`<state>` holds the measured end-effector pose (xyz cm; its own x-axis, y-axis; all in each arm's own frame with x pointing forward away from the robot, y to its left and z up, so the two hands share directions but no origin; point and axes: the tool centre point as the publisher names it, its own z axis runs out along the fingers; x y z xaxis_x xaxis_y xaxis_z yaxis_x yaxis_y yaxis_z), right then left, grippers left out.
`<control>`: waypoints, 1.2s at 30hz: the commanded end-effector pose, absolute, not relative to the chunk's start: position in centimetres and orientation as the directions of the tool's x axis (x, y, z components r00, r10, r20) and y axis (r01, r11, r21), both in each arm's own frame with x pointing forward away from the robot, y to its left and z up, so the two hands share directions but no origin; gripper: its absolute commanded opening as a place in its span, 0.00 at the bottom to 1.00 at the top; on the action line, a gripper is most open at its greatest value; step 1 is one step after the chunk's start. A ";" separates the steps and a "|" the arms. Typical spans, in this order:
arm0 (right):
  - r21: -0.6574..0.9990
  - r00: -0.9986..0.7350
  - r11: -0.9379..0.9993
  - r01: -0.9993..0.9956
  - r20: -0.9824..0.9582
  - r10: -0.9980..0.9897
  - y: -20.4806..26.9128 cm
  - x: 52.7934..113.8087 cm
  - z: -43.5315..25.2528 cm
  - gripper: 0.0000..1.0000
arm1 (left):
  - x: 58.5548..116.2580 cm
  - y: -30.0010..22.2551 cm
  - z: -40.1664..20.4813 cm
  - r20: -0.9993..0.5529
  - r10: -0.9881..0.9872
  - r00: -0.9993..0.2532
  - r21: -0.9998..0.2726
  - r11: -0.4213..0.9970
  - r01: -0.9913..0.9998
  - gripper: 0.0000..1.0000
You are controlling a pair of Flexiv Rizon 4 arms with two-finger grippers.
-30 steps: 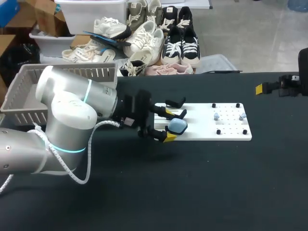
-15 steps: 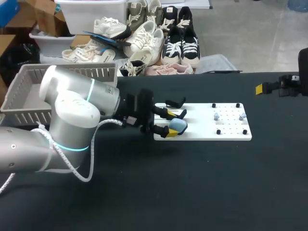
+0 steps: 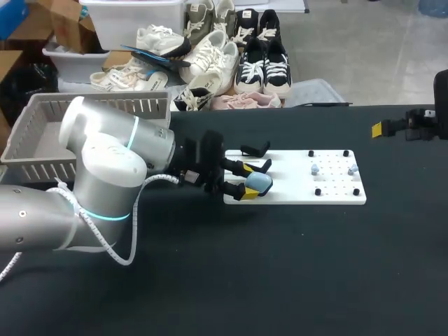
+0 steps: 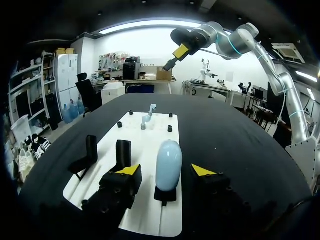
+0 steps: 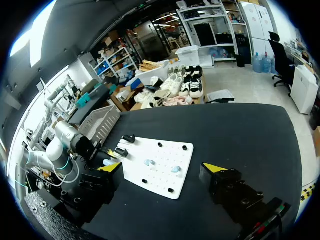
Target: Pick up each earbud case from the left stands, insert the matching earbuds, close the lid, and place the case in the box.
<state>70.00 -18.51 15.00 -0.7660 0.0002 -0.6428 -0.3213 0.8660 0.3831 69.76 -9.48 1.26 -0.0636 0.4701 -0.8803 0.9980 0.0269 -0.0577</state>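
The table (image 3: 294,273) has a matt black top, smooth and without sheen; the board (image 3: 332,197) on it looks like white plastic, smooth and faintly satin; the earbud case (image 4: 168,162) is pale blue plastic with a soft gloss; the stands (image 4: 123,151) are matt black plastic; the left arm (image 3: 105,168) has a smooth, glossy silver-grey shell; the left gripper (image 4: 166,170) has matt black fingers (image 4: 119,187) with yellow tips; the basket (image 3: 140,106) is grey slatted plastic.

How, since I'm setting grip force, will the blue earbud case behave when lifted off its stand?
The earbud case looks smooth and rounded, so it may slip between the left gripper's tips. Upright on a small black stand, it could tip if nudged sideways.
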 end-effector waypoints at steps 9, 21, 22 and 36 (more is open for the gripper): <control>0.383 -0.766 0.866 -0.321 -0.643 0.000 -18.5 70.0 15.0 1.00 | 70.0 -9.7 1.2 -0.877 0.477 -0.063 -0.056 0.029 0.998 0.56; 0.383 -0.766 0.866 -0.321 -0.643 0.000 -18.5 70.0 15.0 1.00 | 69.8 -9.7 1.1 -0.874 0.482 -0.060 -0.056 0.024 0.998 0.47; 0.383 -0.766 0.866 -0.321 -0.643 0.000 -18.5 70.0 15.0 1.00 | 69.8 -9.7 1.0 -0.874 0.483 -0.060 -0.056 0.024 0.998 0.46; 0.383 -0.766 0.866 -0.321 -0.643 0.000 -18.5 70.0 15.0 1.00 | 69.8 -9.6 1.1 -0.874 0.482 -0.063 -0.061 0.021 0.998 0.22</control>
<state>70.00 -18.51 15.00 -0.7660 0.0002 -0.6428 -0.3213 0.8660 0.3831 69.61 -9.61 1.10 -0.0634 0.4805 -0.8747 0.9980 0.0254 -0.0583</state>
